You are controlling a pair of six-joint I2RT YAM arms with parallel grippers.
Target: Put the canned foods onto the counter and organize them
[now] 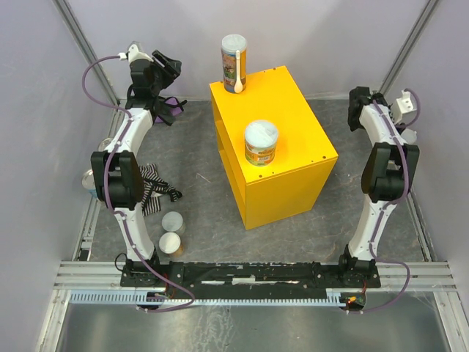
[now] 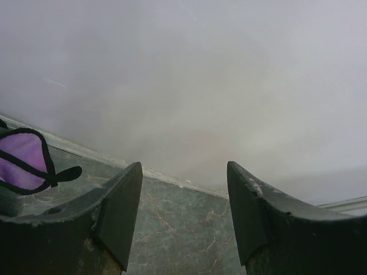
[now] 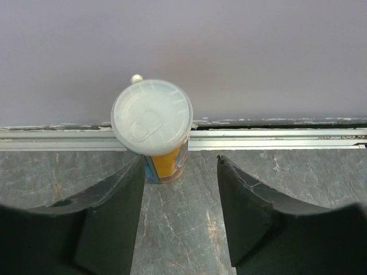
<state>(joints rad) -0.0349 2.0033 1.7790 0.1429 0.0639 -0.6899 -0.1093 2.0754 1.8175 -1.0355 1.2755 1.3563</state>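
Observation:
The yellow counter (image 1: 293, 158) stands mid-table. On its top are a tall colourful tube (image 1: 234, 62) at the back left corner and a short orange-labelled tub with a pale lid (image 1: 261, 143). Two pale-lidded tubs (image 1: 173, 222) (image 1: 170, 243) stand on the floor by the left arm's base, and a silver-topped tin (image 1: 88, 180) shows behind that arm. My left gripper (image 1: 170, 67) (image 2: 183, 172) is open and empty, raised at the far left. My right gripper (image 1: 357, 103) (image 3: 179, 166) is open, with a white-lidded orange and blue can (image 3: 152, 123) standing just beyond its left fingertip, by the wall rail.
A striped black-and-white cloth (image 1: 154, 187) lies by the left arm. A purple cloth (image 1: 170, 106) (image 2: 23, 160) lies at the back left. A metal rail (image 3: 275, 139) runs along the foot of the wall. Grey walls enclose the table on three sides.

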